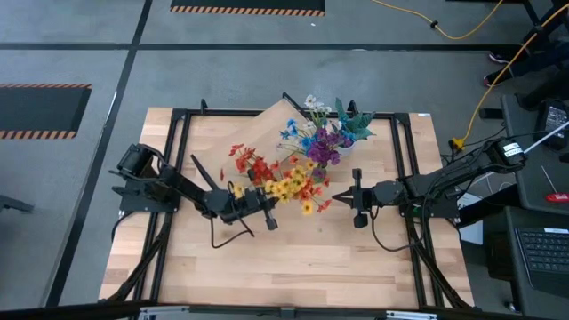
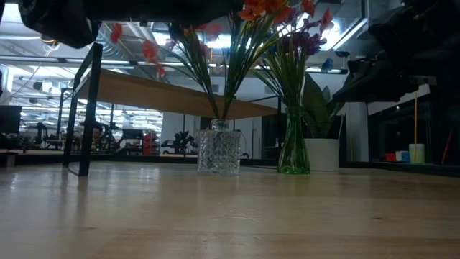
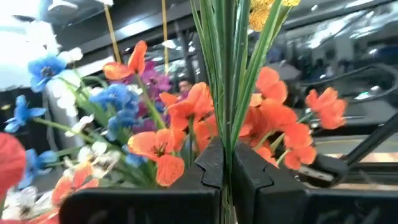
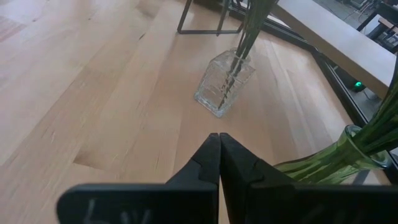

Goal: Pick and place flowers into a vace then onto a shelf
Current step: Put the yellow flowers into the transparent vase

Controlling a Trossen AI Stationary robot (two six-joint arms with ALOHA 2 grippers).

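Left gripper (image 3: 227, 171) is clamped on a bunch of thin green stems, fingers (image 3: 211, 163) pressed together w/ the stems running up between them. Those stems belong to the flowers (image 1: 289, 185), orange-red and yellow blooms fanned out above the clear cut-glass vase (image 2: 218, 150). In the low view the stems drop into that vase's neck, so the bunch sits in it while held higher up.

Using the clear vase as the landmark: it stands upright on the wood tabletop (image 1: 293, 258), roughly mid-table. Just beside it, twd the right arm's side and a bit farther back, is a green glass vase (image 2: 293, 147) holding more stems w/ purple and blue blooms (image 1: 322, 142). Behind the green vase sits a white pot (image 2: 323, 154) w/ a leafy green plant (image 1: 354, 124).

Shelf (image 2: 172, 96), light wood plank on thin black legs, stands behind the clear vase and spans off twd the left arm's side; its top is well above the vase rim. One black leg (image 2: 85, 108) touches the tabletop well apart from the vase.

Right gripper (image 4: 219, 163) hovers near the clear vase on the opposite side from the left one, fingers closed against each other, gripping nothing. In its wrist view both the clear vase (image 4: 224, 83) and the green vase's rim (image 4: 354, 140) show ahead of it.
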